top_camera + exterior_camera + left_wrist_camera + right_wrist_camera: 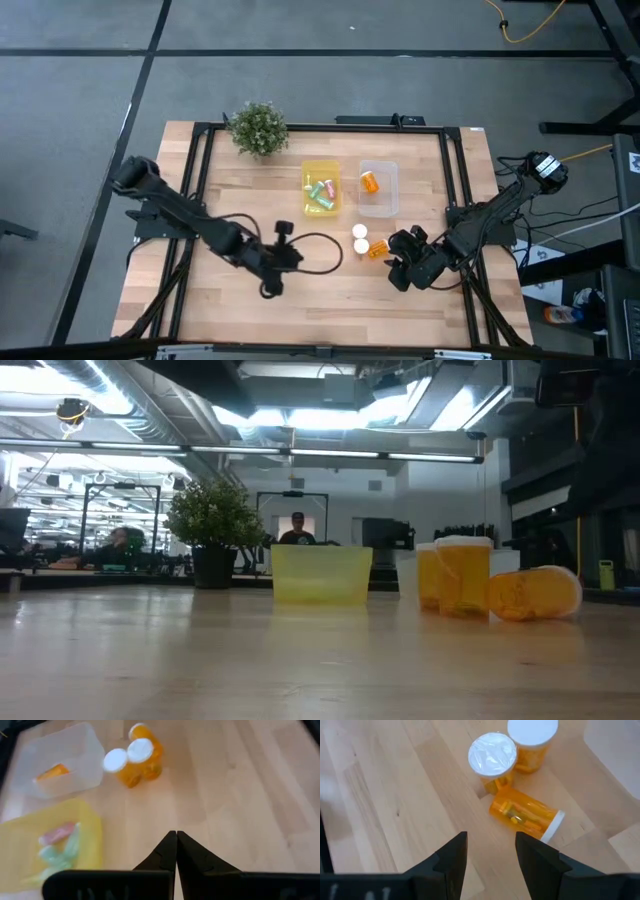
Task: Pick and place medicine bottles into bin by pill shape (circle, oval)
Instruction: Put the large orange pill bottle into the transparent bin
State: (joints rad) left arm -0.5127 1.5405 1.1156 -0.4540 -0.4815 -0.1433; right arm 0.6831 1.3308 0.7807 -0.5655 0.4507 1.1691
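Observation:
Two orange medicine bottles with white caps (360, 238) stand upright on the table in front of the bins. A third orange bottle (525, 812) lies on its side beside them. My right gripper (490, 845) is open just short of the lying bottle, touching nothing. My left gripper (176, 842) is shut and empty over bare wood left of the bottles, also shown in the high view (292, 255). The yellow bin (320, 188) holds pastel vials (57, 845). In the clear bin (378, 188) lies one orange bottle (370, 182).
A green potted plant (258, 128) stands at the far left of the table. A black frame (200, 150) runs along the table's edges. Bare wood lies between the bottles and the near edge.

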